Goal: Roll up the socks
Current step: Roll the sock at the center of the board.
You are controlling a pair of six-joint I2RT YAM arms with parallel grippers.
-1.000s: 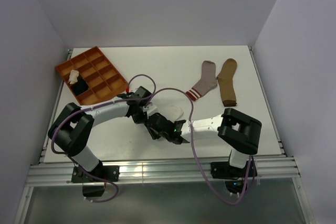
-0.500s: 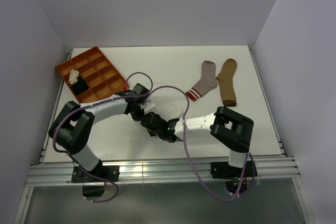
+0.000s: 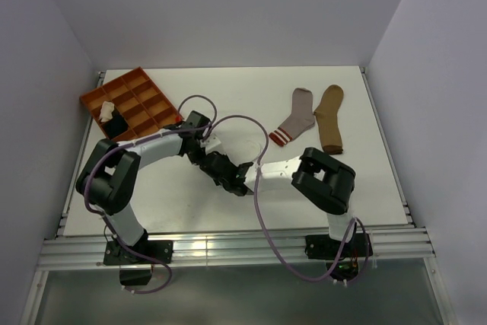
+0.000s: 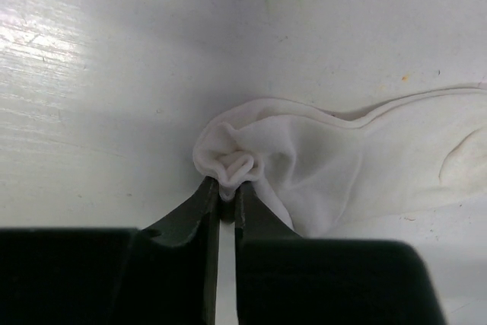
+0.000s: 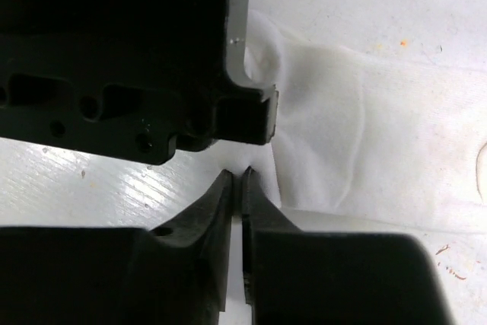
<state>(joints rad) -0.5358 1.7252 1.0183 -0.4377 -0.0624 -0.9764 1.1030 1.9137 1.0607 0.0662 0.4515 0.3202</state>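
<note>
light: bright, diffuse overhead | glare: table sheen | white sock: overexposed | shadows: soft

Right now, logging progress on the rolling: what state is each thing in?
White sock: one end bunched, rest flat.
Left gripper: shut on white sock.
Right gripper: shut on white sock.
Grey sock: flat, unrolled.
Tan sock: flat, unrolled.
Cream sock: tucked in tray.
Black sock: tucked in tray.

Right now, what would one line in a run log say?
stage: rolling white sock | left gripper: pinching its bunched end | right gripper: shut on sock edge | grey sock, tan sock: flat, unrolled
</note>
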